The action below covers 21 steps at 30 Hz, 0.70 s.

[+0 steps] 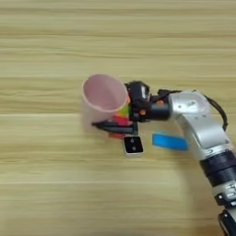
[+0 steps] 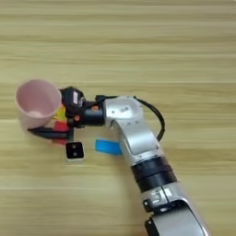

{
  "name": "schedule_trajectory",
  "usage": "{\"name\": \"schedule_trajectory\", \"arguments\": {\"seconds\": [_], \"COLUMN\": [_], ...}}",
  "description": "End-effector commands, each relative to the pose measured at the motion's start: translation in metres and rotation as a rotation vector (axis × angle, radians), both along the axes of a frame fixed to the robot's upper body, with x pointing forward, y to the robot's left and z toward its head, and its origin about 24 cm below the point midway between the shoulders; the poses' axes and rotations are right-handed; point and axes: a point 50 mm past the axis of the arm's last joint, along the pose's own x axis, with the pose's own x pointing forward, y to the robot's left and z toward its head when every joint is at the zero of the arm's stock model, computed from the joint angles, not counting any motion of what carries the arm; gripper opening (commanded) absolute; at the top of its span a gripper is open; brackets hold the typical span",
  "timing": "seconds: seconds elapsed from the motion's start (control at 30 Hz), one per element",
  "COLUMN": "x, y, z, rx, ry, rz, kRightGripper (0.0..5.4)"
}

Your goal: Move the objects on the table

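Wood-grain counter (image 1: 55,193) fills the frame, its plank lines running across. My silver forearm (image 2: 138,138) comes up from the lower right and bends toward centre left. My hand (image 1: 120,107) is clamped on the pink plastic cup (image 1: 103,99), 1 black finger (image 1: 113,125) running along the cup's near side, the other hidden from me; the cup looks raised, mouth facing upward, left of centre. Behind the cup and finger, the multicoloured puzzle cube (image 1: 123,110) and a red cube (image 1: 120,121) show only in slivers. Right of them, just under my wrist, lies the flat blue bar (image 1: 169,141). Just below the finger sits the small white cube (image 1: 133,146), its black face with 2 grey dots facing up.
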Motion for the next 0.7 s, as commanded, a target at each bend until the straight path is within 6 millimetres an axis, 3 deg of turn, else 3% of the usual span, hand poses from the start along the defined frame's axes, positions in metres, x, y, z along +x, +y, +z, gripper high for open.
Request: {"name": "schedule_trajectory", "arguments": {"seconds": [0.03,0.33,0.7], "x": [0.02,0.036,0.047], "y": [-0.02,-0.072,-0.11], "z": [0.039,0.051,0.047], "rx": [0.04,0.041,0.002], "ry": [-0.132,-0.155,-0.138], "rz": [-0.106,-0.291,-0.431], "kRightGripper": [4.17,4.17,4.17]}}
